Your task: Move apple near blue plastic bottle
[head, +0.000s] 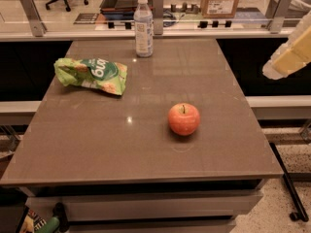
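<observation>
Camera view: the round red-orange apple (183,119) sits right of centre on the brown table (97,144), well apart from the pale yellowish gripper (287,57) beyond the table's right edge; its grip cannot be told. The slim pale-blue plastic bottle (143,27) stands at the table's far edge.

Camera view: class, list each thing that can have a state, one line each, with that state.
apple: stem up, resting free on the table.
bottle: standing upright, cap on, near the far edge.
snack bag: crumpled, lying flat, on the left side.
gripper: in the air beyond the table's right side, far from the apple.
</observation>
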Controlling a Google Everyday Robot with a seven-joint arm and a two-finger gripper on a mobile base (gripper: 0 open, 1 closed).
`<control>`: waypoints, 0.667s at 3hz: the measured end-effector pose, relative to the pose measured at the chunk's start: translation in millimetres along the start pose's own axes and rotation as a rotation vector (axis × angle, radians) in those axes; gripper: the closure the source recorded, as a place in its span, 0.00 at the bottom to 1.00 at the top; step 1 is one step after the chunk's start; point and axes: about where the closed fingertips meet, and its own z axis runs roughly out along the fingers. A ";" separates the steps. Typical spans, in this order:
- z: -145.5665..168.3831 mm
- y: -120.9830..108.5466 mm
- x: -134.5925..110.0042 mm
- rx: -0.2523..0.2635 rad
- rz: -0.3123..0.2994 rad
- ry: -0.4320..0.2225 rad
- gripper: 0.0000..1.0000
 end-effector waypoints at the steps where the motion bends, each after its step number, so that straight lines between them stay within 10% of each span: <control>1: 0.0 0.0 0.0 0.000 0.000 0.000 0.00; 2: -0.7 2.5 -3.3 -0.002 0.000 -0.018 0.00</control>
